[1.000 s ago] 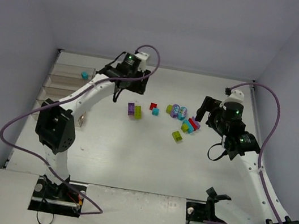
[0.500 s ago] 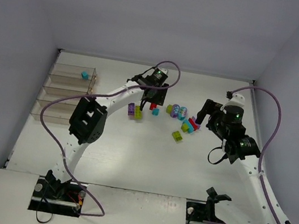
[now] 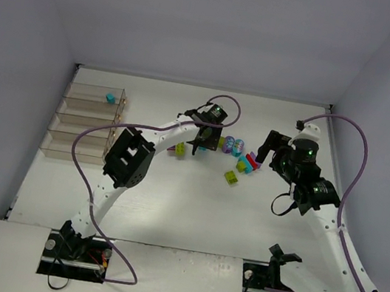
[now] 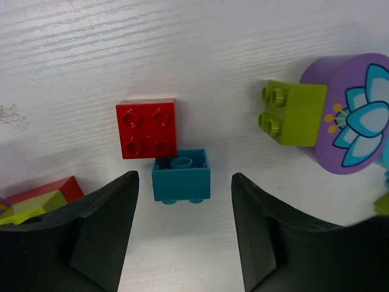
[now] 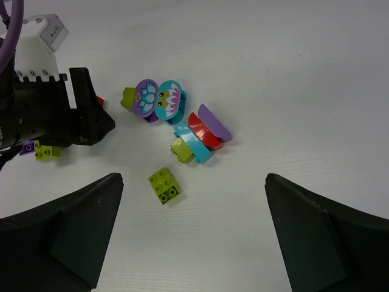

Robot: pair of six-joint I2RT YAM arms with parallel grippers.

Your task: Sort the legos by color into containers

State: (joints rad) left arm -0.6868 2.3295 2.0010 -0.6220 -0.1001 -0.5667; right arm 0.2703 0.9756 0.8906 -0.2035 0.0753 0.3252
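Observation:
The legos lie mid-table. In the left wrist view a cyan brick rests on its side against a red brick, with a lime brick and a round purple flower piece to the right. My left gripper is open and low over the table, its tips on either side of the cyan brick without touching it. My right gripper hangs wide open and empty above a lime brick and a stack of cyan, red and purple curved pieces. The clear containers stand at the far left, with one cyan brick in the rearmost bin.
A purple and lime pair lies just left of the left gripper. Round purple and cyan flower pieces sit between the two grippers. The right gripper is high above the curved stack. Walls enclose the table on three sides.
The left arm has swung right, away from the containers, and come down over the red and cyan bricks. The right arm has barely moved.

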